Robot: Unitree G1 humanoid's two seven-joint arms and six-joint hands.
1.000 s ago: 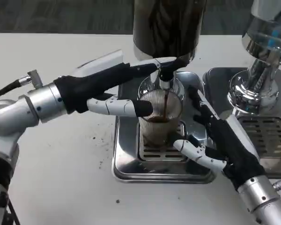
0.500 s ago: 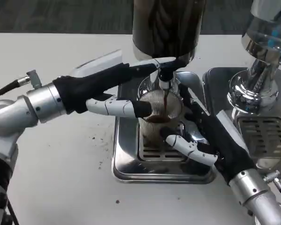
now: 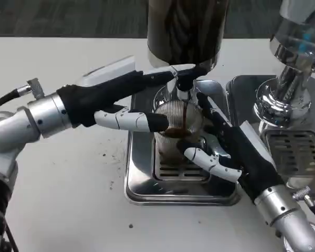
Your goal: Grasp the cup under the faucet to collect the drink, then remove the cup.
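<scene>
A ribbed clear cup (image 3: 173,134) stands on the drip grate (image 3: 170,170) under the faucet (image 3: 185,84). A dark stream runs into it, and brown drink fills its lower part. My left hand (image 3: 113,97) reaches in from the left. Its fingers (image 3: 157,77) lie stretched along the faucet lever (image 3: 182,68), and its thumb touches the cup's left side. My right hand (image 3: 231,149) wraps the cup from the right, with its thumb across the cup's front and its fingers up along the far right side.
The steel drip tray (image 3: 142,184) surrounds the grate. A dark dispenser tank (image 3: 186,29) towers above the faucet. A second chrome machine (image 3: 289,100) with its own grate (image 3: 299,152) stands close on the right. Coffee specks (image 3: 107,156) dot the white table on the left.
My right hand has moved slightly left, closer around the cup. The left hand stays on the lever and the drink keeps pouring.
</scene>
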